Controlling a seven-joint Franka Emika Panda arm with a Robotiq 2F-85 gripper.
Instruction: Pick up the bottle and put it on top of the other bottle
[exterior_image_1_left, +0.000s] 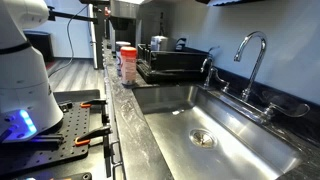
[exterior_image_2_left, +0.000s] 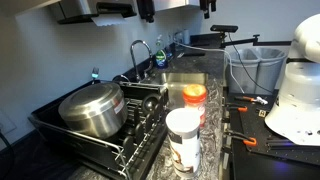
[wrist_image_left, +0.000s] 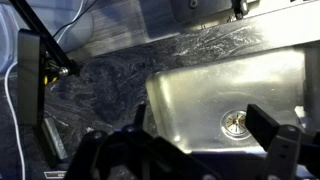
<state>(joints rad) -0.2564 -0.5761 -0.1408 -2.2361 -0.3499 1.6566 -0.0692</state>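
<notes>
Dark marbled surface (wrist_image_left: 110, 80) is holding the sink (exterior_image_1_left: 170, 100), with the bottle (exterior_image_2_left: 194, 100) standing just beside the other bottle (exterior_image_2_left: 183, 140). The tool (wrist_image_left: 205, 138) is hovering open and empty above the sink; closing in could topple the crowded neighbour.

A steel sink (exterior_image_1_left: 250, 140) with a curved faucet (exterior_image_1_left: 252, 50) is set in a dark marbled counter (exterior_image_1_left: 125, 120) below a pale blue-grey wall (exterior_image_1_left: 280, 25). A black dish rack (exterior_image_2_left: 75, 145) beside the sink holds a steel pot (exterior_image_2_left: 90, 110), and a grey floor (exterior_image_1_left: 75, 66) runs off behind the counter. Light glares off the basin around the drain (wrist_image_left: 238, 122).
</notes>
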